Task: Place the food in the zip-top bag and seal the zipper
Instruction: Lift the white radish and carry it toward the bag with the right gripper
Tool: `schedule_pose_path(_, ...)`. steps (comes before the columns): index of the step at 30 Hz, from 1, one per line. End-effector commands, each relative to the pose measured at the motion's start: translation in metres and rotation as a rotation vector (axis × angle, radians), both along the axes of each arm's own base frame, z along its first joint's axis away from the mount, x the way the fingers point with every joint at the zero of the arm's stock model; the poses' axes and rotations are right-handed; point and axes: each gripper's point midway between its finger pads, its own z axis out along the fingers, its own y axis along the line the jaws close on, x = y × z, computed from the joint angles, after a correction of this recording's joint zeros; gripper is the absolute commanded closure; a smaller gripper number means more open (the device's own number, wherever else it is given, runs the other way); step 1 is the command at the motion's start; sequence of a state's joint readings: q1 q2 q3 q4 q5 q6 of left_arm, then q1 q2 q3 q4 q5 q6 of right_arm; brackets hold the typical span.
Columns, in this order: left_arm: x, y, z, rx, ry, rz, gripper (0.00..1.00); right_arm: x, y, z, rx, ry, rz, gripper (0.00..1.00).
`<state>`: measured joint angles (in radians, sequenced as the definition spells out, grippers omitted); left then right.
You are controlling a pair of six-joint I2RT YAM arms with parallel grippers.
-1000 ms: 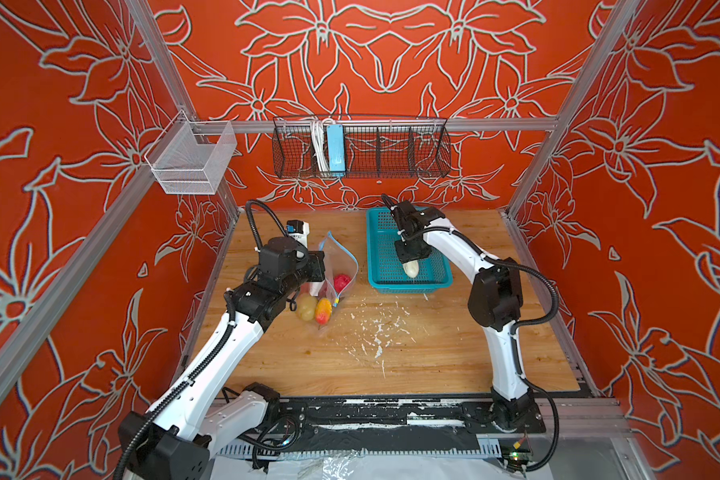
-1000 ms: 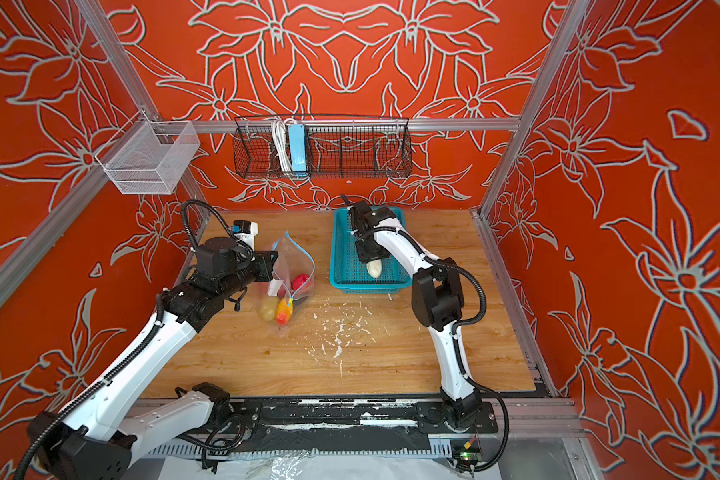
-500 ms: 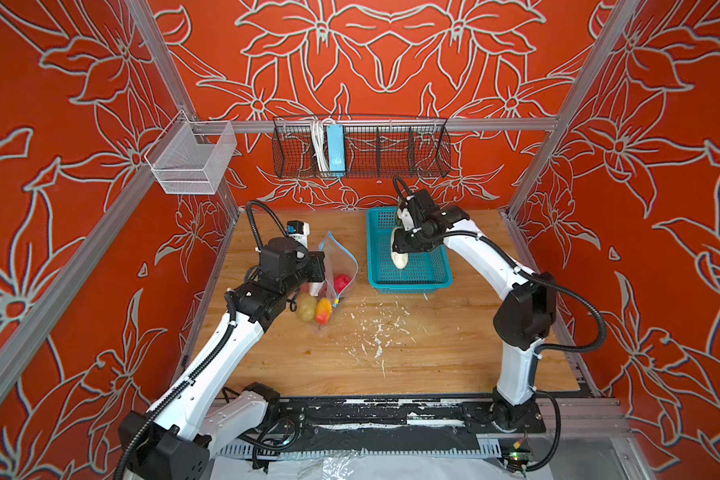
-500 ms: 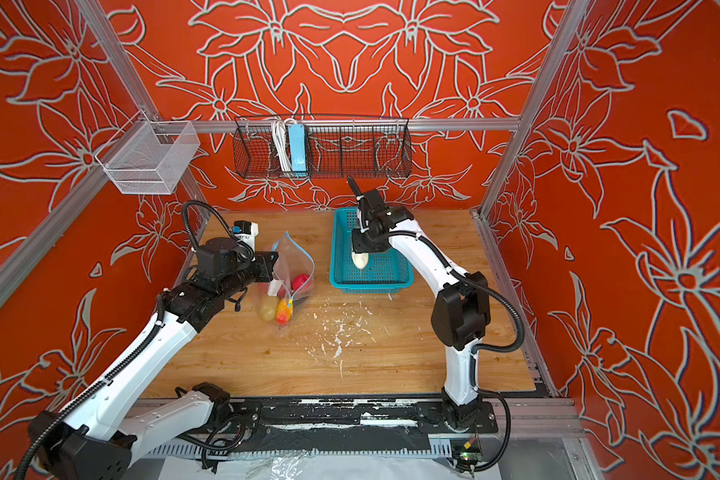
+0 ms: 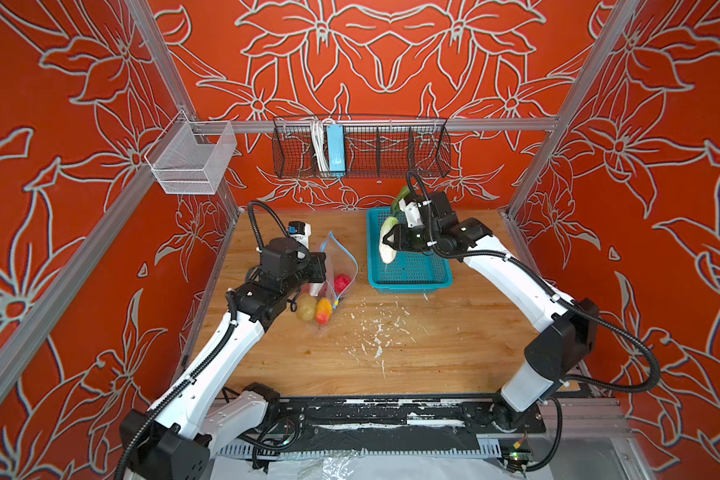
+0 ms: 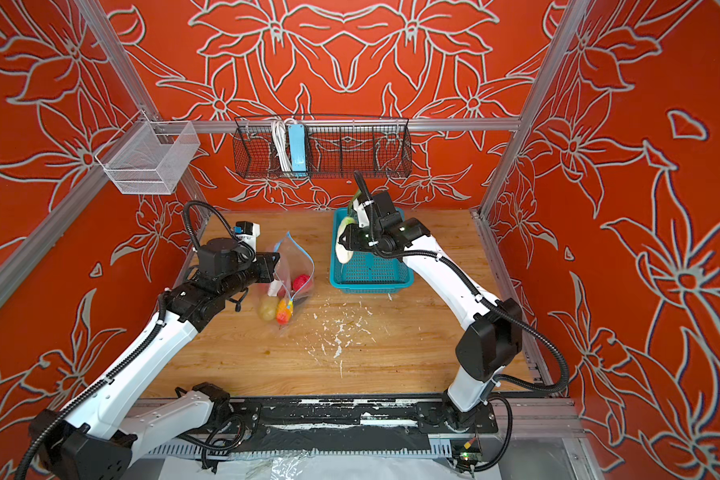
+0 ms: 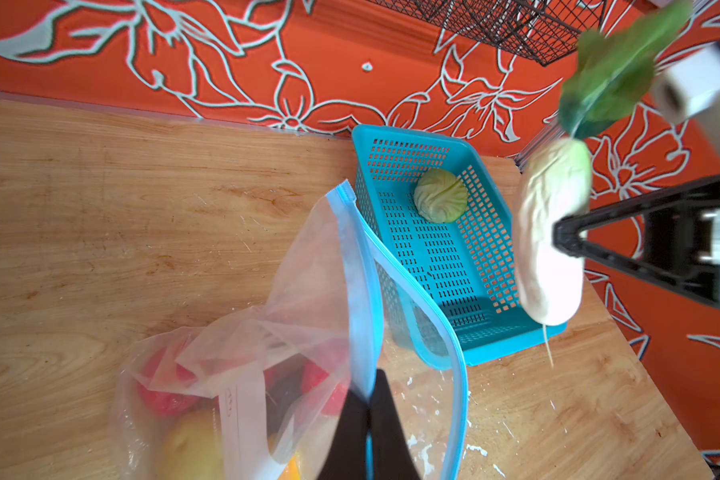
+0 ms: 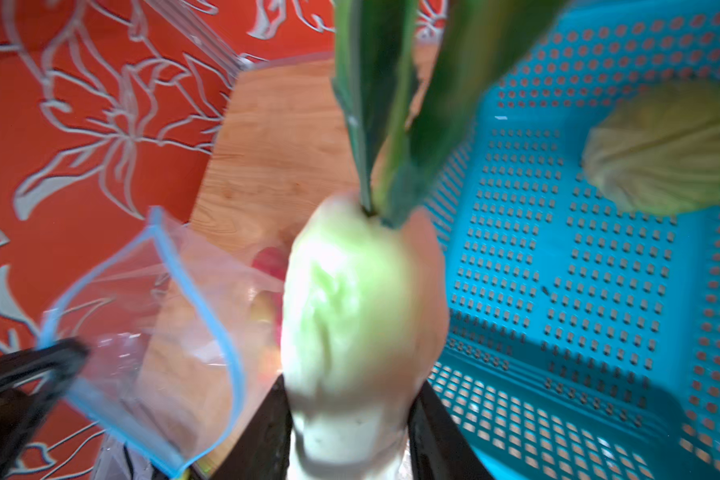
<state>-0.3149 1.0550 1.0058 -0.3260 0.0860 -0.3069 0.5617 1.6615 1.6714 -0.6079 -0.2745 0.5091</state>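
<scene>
The clear zip-top bag (image 5: 336, 266) stands open on the wooden table, its blue zipper (image 7: 360, 266) edge raised. My left gripper (image 5: 321, 266) (image 7: 368, 415) is shut on that edge. Inside the bag lie a red berry (image 5: 341, 282), a yellow potato (image 5: 306, 307) and an orange-red fruit (image 5: 323, 311). My right gripper (image 5: 389, 243) (image 8: 350, 415) is shut on the white radish (image 6: 344, 249) (image 8: 350, 311), which hangs above the teal basket's left edge with its green leaf (image 7: 612, 79) pointing up. A green cabbage (image 7: 440, 201) sits in the basket.
The teal perforated basket (image 5: 408, 279) stands right of the bag. A black wire rack (image 5: 360, 145) and a white mesh bin (image 5: 190, 160) hang on the walls. White flecks (image 5: 375, 332) dot the table's middle.
My right gripper has lifted the radish out of the basket and carried it up and left toward the bag. The left arm and the bag have stayed still.
</scene>
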Motion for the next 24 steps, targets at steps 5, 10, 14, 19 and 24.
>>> schedule_pose_path(5, 0.005, -0.013, 0.009, -0.030, 0.006, -0.059, 1.00, -0.017, 0.031, 0.039, 0.050, -0.107, 0.039, 0.57)
schedule_pose_path(10, 0.005, -0.021, 0.019, -0.057, 0.038, -0.092, 1.00, -0.023, 0.050, 0.049, 0.046, -0.146, 0.071, 0.57)
schedule_pose_path(14, 0.005, -0.022, 0.024, -0.080, 0.044, -0.089, 1.00, -0.024, 0.059, 0.052, 0.042, -0.163, 0.080, 0.57)
schedule_pose_path(19, 0.003, -0.026, 0.029, -0.137, 0.055, -0.088, 1.00, -0.025, 0.073, 0.056, 0.046, -0.192, 0.086, 0.58)
schedule_pose_path(24, 0.001, -0.029, 0.033, -0.163, 0.088, -0.092, 1.00, -0.022, 0.080, 0.052, 0.002, -0.202, 0.084, 0.59)
